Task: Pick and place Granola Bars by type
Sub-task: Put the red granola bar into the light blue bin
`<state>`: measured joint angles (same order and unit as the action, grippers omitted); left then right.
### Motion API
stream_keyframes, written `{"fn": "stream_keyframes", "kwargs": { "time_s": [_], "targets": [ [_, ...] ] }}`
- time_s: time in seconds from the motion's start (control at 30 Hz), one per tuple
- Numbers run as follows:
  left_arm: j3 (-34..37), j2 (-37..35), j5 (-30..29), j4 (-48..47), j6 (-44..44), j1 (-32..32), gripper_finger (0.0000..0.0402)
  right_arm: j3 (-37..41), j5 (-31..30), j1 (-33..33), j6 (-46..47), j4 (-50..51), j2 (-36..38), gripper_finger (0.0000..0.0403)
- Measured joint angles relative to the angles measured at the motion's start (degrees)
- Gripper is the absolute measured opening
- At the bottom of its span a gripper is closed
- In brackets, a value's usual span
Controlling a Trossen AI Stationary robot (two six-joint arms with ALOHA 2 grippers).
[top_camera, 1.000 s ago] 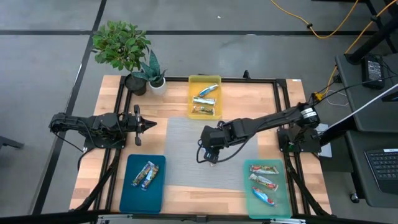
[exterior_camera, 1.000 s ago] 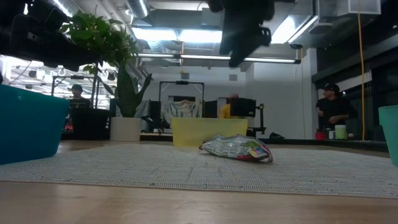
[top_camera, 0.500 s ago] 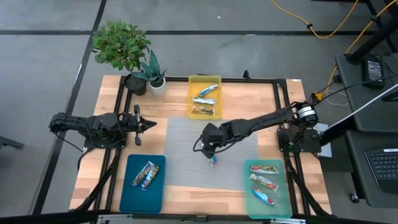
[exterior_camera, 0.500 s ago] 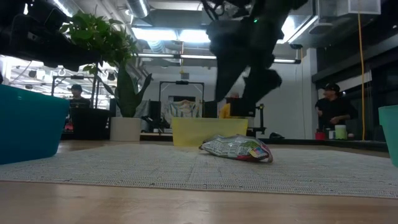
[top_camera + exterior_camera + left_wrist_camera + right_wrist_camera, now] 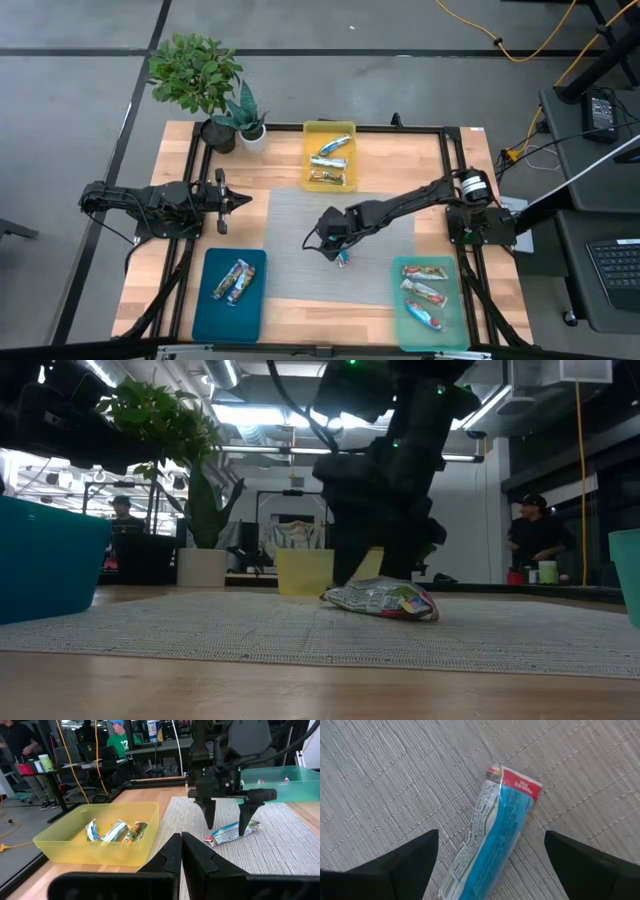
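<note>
From above: right gripper [image 5: 333, 243] spread wide over the last loose bar [image 5: 343, 257] on the grey mat [image 5: 290, 270], about midway across the mat and toward the front of the worktop [image 5: 440, 160]; left gripper [image 5: 236, 201] parked at the left edge, pressed together, empty. Sorted already: yellow tray [image 5: 306, 158] at the back edge with bars, blue tray [image 5: 208, 300] at the front-left corner with two, teal tray [image 5: 464, 310] at the front-right corner with three. At table height: bar [image 5: 380, 599] flat on the mat, crinkled, the right arm low just behind and above it. From the left wrist: own fingers [image 5: 172, 854] shut; farther off, the right gripper [image 5: 227, 817] tips down, one finger either side of the bar [image 5: 231, 832], neither seen touching it. From the right wrist: bar [image 5: 492, 837] centred between the two fingers [image 5: 405, 862], lying roughly along the gap, so across the narrow width. Judged best: lowered straight until the tips nearly met the mat, closed gently at mid-length, lifted level, then matched to the tray of like wrappers, probably teal. Wrapper blue and white with a red end; fine print on the white side too small to read, no brand legible.
</note>
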<state>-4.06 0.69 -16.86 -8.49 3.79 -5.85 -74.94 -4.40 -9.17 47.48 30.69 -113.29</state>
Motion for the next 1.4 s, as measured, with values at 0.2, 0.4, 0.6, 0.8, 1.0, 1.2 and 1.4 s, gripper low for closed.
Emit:
{"fn": "stream_keyframes", "kwargs": {
  "time_s": [0.2, 0.4, 0.6, 0.8, 1.0, 1.2, 1.4],
  "targets": [
    [0.0, 0.0, 0.0, 0.0, 0.0, 0.0, 0.0008, 0.2, -1.1, 0.0, 0.0, -0.4, -0.9, 0.0358],
    [0.0, 0.0, 0.0, 0.0, 0.0, 0.0, 0.0004, 0.3, -1.1, 0.1, 0.2, 0.0, -1.0, 0.0298],
    [0.0, 0.0, 0.0, 0.0, 0.0, 0.0, 0.0007, 0.3, -1.1, 0.1, 0.1, 0.0, -1.0, 0.0196],
    [0.0, 0.0, 0.0, 0.0, 0.0, 0.0, 0.0006, 0.3, -1.1, 0.1, -0.1, -0.1, -1.0, 0.0095],
    [0.0, 0.0, 0.0, 0.0, 0.0, 0.0, 0.0004, -1.3, -0.2, 0.0, -1.7, 2.5, -0.3, 0.0029],
    [0.0, 0.0, 0.0, 0.0, 0.0, 0.0, 0.0005, -10.0, -1.2, -0.5, -6.0, 13.5, 3.3, 0.0006],
    [0.0, 0.0, 0.0, 0.0, 0.0, 0.0, 0.0006, -22.4, -9.9, -2.8, -7.7, 26.0, 6.8, 0.0022]
  ]
}}
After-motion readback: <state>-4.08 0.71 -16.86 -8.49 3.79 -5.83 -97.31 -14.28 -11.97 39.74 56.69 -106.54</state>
